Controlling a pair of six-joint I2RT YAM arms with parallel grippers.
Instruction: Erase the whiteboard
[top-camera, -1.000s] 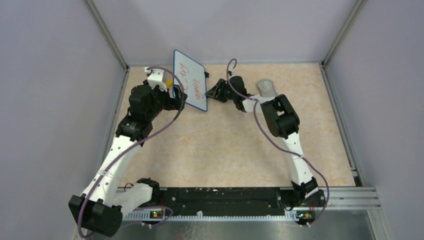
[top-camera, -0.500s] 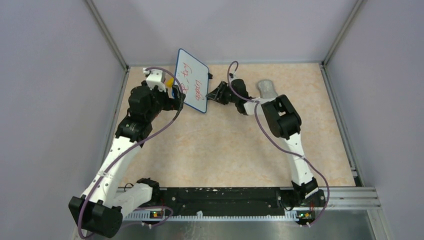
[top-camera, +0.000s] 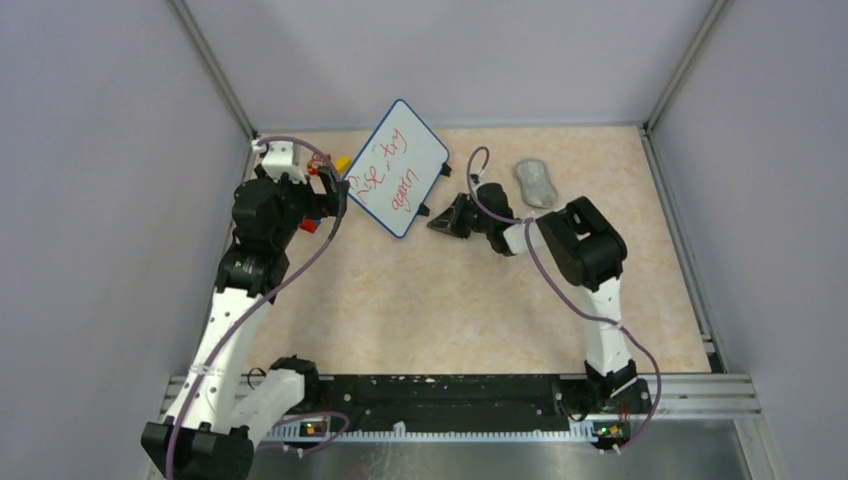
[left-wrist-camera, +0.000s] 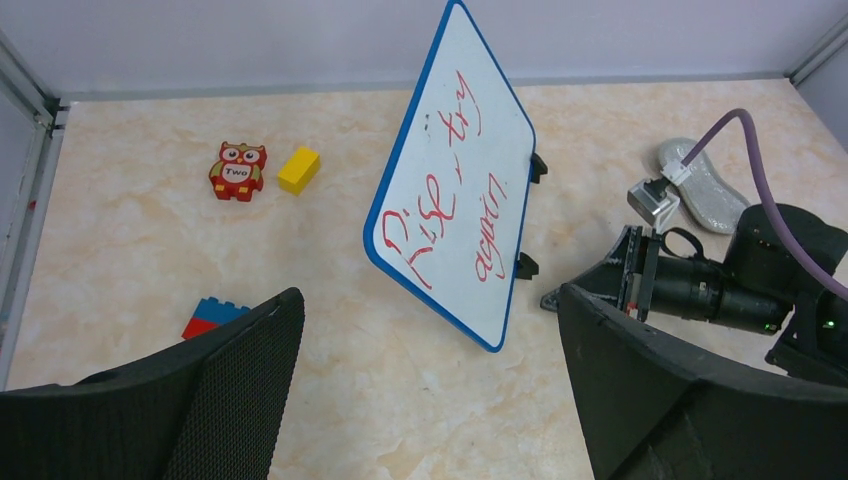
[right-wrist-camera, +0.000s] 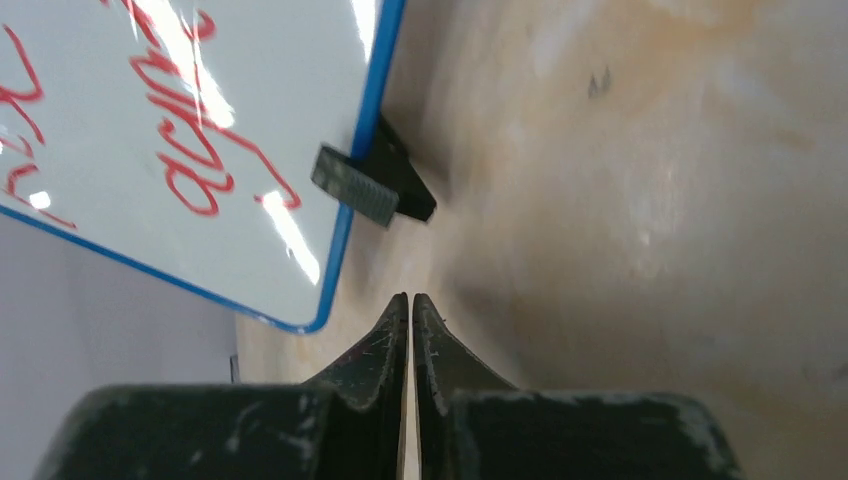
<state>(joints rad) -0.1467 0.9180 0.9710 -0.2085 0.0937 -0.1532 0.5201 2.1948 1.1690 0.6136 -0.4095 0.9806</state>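
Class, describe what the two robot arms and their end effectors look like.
The left arm and right arm have white links, black joints and a looping purple cable. The left end effector has black mesh-textured fingers; the right end effector has scuffed black tapered ones.

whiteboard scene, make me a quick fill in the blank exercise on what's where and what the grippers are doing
1. The handwriting on the whiteboard is ___ in colour.
2. The right gripper has its jaws ___, with nothing between them.
3. The left gripper has its jaws ___.
4. The small block right beside the owl figure is ___ in colour.

Missing words: red; shut; open; yellow
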